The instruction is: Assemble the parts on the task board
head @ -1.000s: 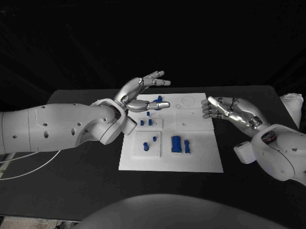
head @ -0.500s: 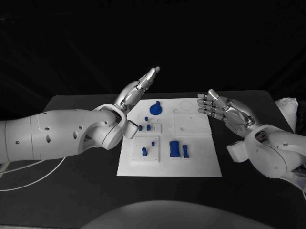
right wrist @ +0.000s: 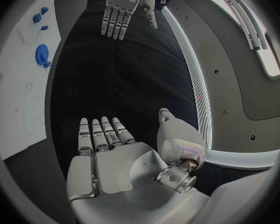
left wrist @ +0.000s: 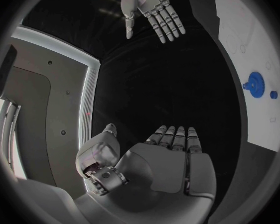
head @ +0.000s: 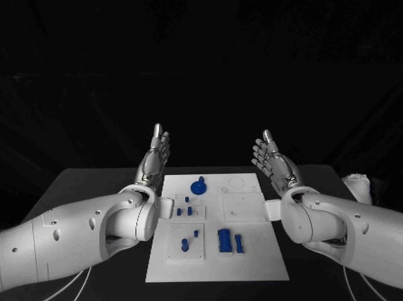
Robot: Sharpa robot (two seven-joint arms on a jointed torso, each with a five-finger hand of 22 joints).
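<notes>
Left hand (head: 154, 153): raised above the far edge of the tabletop (head: 93, 182), fingers straight and close together, pointing up, palm turned inward toward the other hand; released, nothing in it. In the left wrist view the same hand (left wrist: 168, 159) lies flat with its fingers side by side and the thumb off to one side.

Right hand (head: 272, 160): raised opposite the left hand, fingers extended and slightly apart, palm facing inward; released, holding nothing. In the right wrist view it (right wrist: 115, 154) shows an open palm with the thumb set apart.

Task board (head: 256, 251): white plate lying flat on the tabletop, below and between the two hands, touched by neither.

Parts, all resting on the task board, well apart from both hands:
- blue gear (head: 199, 186), nearest the fingers of the two hands, on the board's far portion, closer to the left hand; also seen in the left wrist view (left wrist: 254, 80) and the right wrist view (right wrist: 42, 53).
- small blue pegs (head: 184, 211), in a square recess beside the left wrist.
- blue block (head: 225, 240) with a slimmer blue bar (head: 238, 242) just beside it, on the side toward the right arm.
- two small blue pieces (head: 189, 242) in a recess on the near portion, toward the left arm.
</notes>
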